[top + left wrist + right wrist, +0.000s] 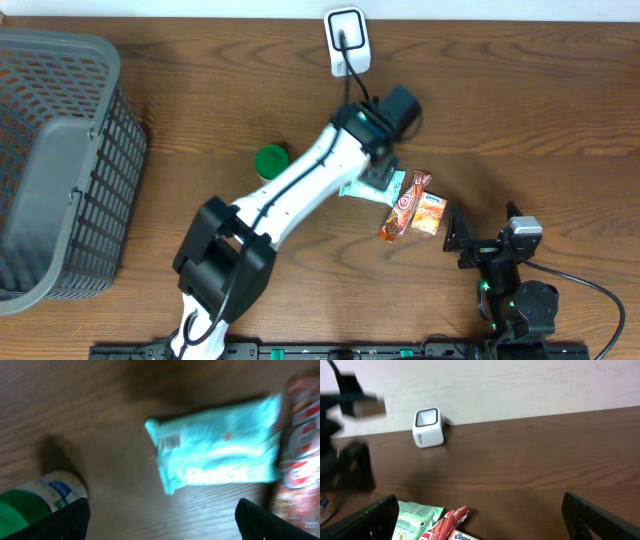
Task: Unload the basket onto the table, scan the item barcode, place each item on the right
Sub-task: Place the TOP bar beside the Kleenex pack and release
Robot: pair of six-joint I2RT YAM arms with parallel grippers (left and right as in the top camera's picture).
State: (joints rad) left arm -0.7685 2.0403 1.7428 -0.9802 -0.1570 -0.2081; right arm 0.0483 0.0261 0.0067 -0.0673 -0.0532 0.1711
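**Hovering wide open over the teal packet**

Left gripper hung right over the teal packet, fingers spread wide with nothing between them. The packet lay flat on the table, and a barcode faced up near one end. White lettering ran along the packet's front, too blurred to read.

Just beside it lay a red bar, its white-and-red print smeared as well. Next to that was an orange pack; in the right wrist view, blue letters starting "Klee" showed on it. All three sat close together at mid-table.

A green-capped bottle stood off to the packet's other side, with a blue-and-white label I could not read.

The white scanner sat at the far edge with its dark window up. It was well apart from the packet.

The grey mesh basket stood at the far left.

Right gripper waited near the orange pack, jaws fully parted and holding nothing.
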